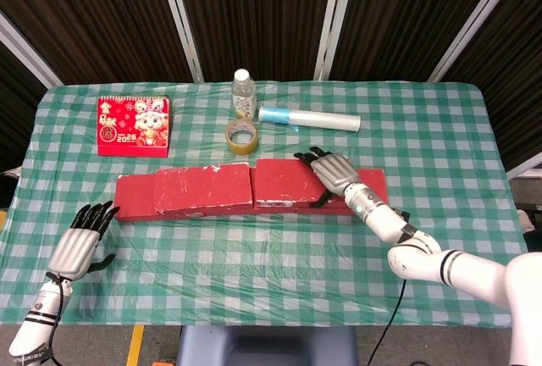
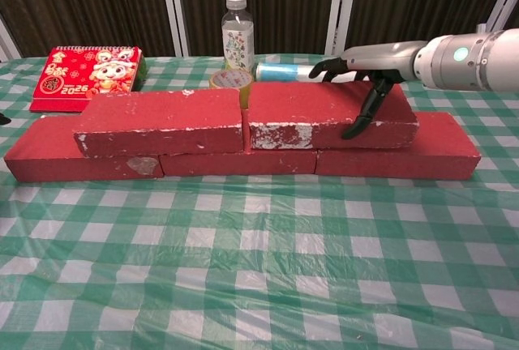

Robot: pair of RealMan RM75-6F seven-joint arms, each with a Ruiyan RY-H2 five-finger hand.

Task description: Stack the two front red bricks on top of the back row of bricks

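Currently the right hand (image 2: pixel 362 84) grips the upper right brick (image 2: pixel 328 113), thumb on its front face. A careless release could drag this brick off the bottom row (image 2: pixel 395 158). The left hand (image 1: pixel 78 243) lies open.

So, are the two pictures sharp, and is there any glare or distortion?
Head view: sharp, evenly lit, soft shadows, table edges bowed by the lens. Chest view: bricks sharp, faint glare on the plastic tablecloth in front, right hand crisp.

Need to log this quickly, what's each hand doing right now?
Left hand: open, holding nothing, low over the tablecloth.
Right hand: gripping the right upper brick, fingers over its top, thumb down its front.
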